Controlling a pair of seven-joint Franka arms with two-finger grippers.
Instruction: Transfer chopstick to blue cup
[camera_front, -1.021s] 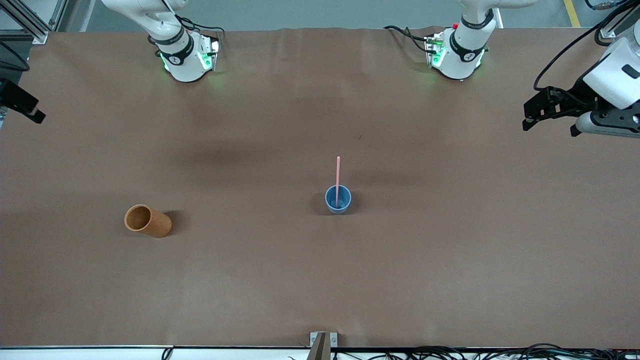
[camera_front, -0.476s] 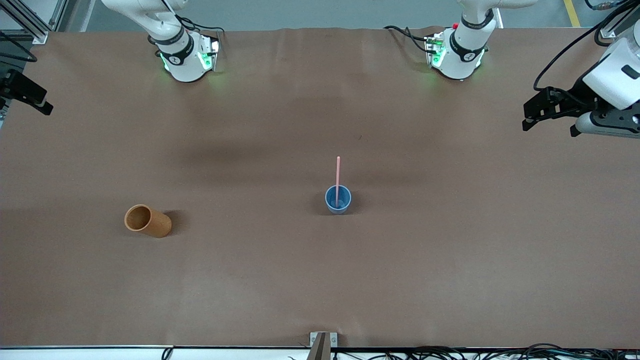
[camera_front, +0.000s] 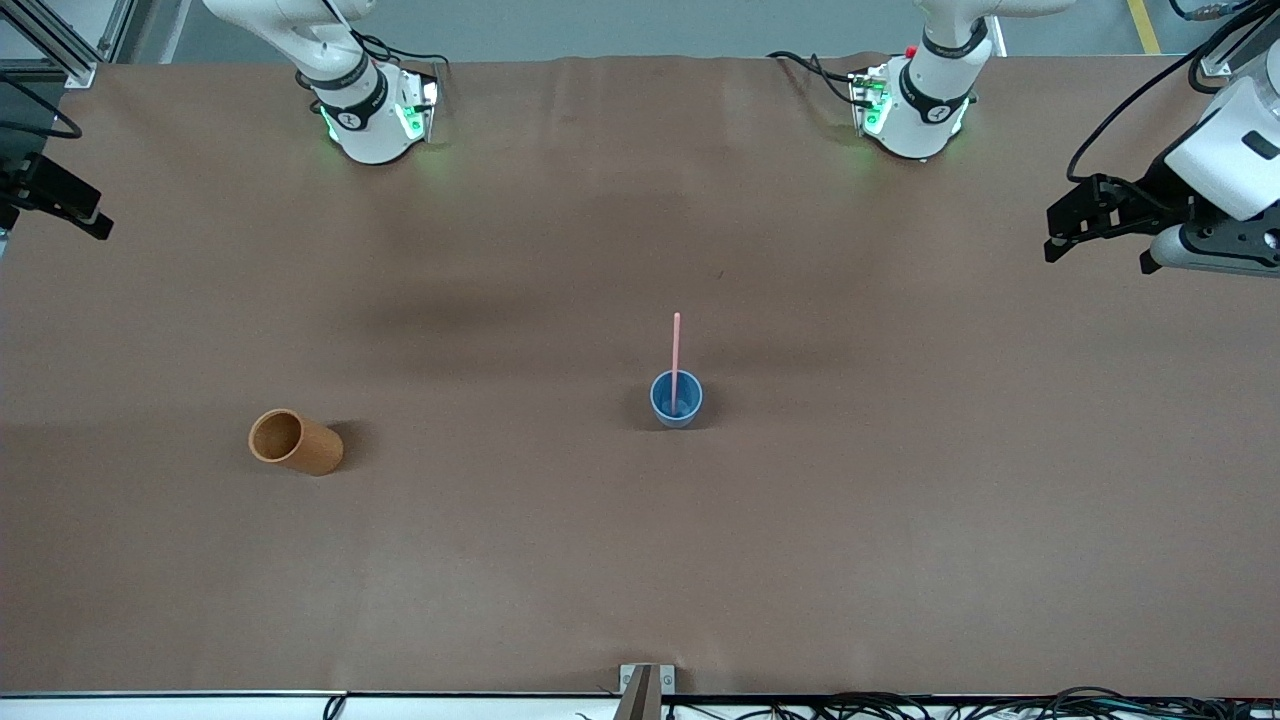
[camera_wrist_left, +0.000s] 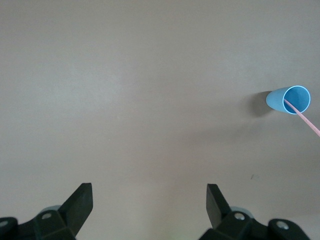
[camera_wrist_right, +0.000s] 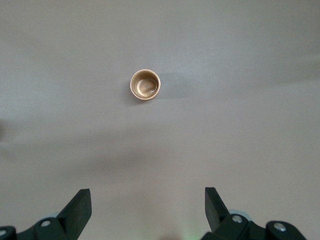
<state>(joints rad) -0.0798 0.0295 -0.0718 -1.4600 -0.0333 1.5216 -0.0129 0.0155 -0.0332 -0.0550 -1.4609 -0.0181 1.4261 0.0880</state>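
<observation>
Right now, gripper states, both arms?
Left gripper: open, holding nothing, up over the left arm's end of the table.
Right gripper: open, holding nothing, up over the right arm's end.

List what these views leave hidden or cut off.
- Chopstick: its lower end is hidden inside the blue cup in the front view; its upper end is cut off by the left wrist view's edge.
- Right gripper: largely cut off at the front view's edge.

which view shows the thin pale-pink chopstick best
The front view: the whole thin pale-pink chopstick shows there, standing in the small blue cup with its top end free. The left wrist view catches only its lower part before the picture's edge cuts it off. The right wrist view shows none of it.
</observation>
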